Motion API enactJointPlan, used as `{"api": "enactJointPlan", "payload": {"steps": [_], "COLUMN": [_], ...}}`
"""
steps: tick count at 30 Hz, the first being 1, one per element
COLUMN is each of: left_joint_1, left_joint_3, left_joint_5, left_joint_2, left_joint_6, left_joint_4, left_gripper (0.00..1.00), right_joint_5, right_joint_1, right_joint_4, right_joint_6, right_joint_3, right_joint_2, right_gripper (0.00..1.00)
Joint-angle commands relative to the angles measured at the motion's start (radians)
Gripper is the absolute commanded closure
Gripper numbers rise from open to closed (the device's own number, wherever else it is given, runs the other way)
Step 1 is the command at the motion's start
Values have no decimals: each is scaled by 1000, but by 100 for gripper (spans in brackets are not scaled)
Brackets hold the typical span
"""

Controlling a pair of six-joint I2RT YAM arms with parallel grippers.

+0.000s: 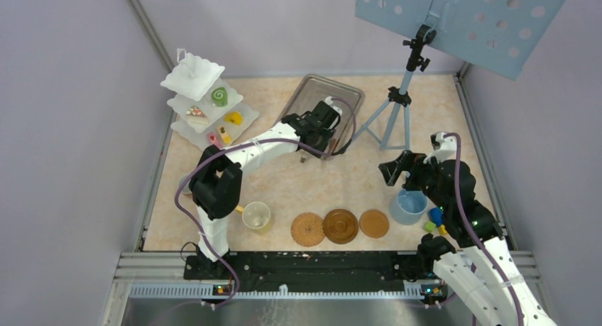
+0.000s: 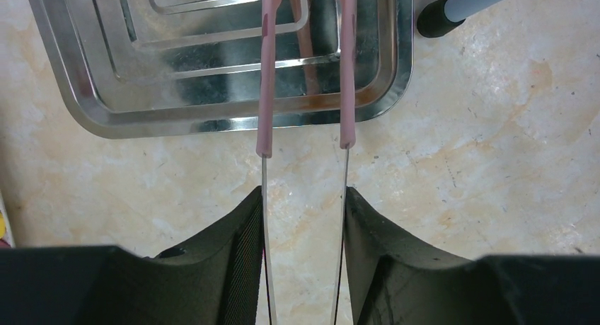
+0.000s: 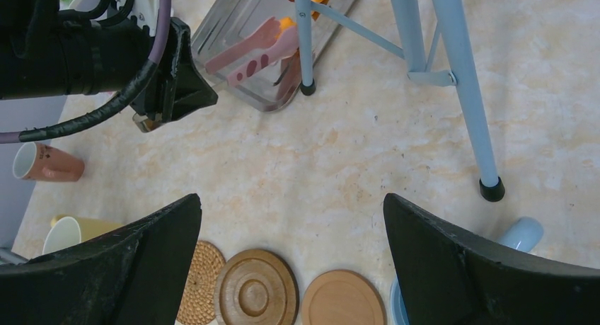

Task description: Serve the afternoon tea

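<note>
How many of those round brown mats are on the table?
3, in a row by the near edge: woven mat left, dark ringed mat middle, plain light mat right. More could be hidden from view.

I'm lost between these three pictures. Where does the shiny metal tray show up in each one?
Top view: the metal tray is in the upper middle of the picture.
Left wrist view: it spans the top, under the pink tongs.
Right wrist view: at the top, left of centre.
Shared landmark: the blue tripod's foot beside the tray's corner.
</note>
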Motion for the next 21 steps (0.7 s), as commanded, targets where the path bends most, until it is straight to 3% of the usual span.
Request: {"api": "enactJointPlan", "payload": {"steps": [1, 13, 21], "left_joint_1": [-2, -2, 28], "left_joint_3": [48, 53, 85], "left_joint_5": [-48, -58, -30], "left_joint_2": [-78, -116, -89], "left_joint_6": [-18, -30, -138], "left_joint_4": [1, -11, -26], "left_gripper": [61, 75, 52], "right_joint_5": [9, 7, 6], "right_joint_1": [10, 11, 10], "right_joint_4": [38, 38, 36], "right_joint_6": [3, 3, 6], "right_joint_3": [-1, -1, -1], "right_joint_2": [0, -8, -11], "right_gripper": [2, 2, 2]}}
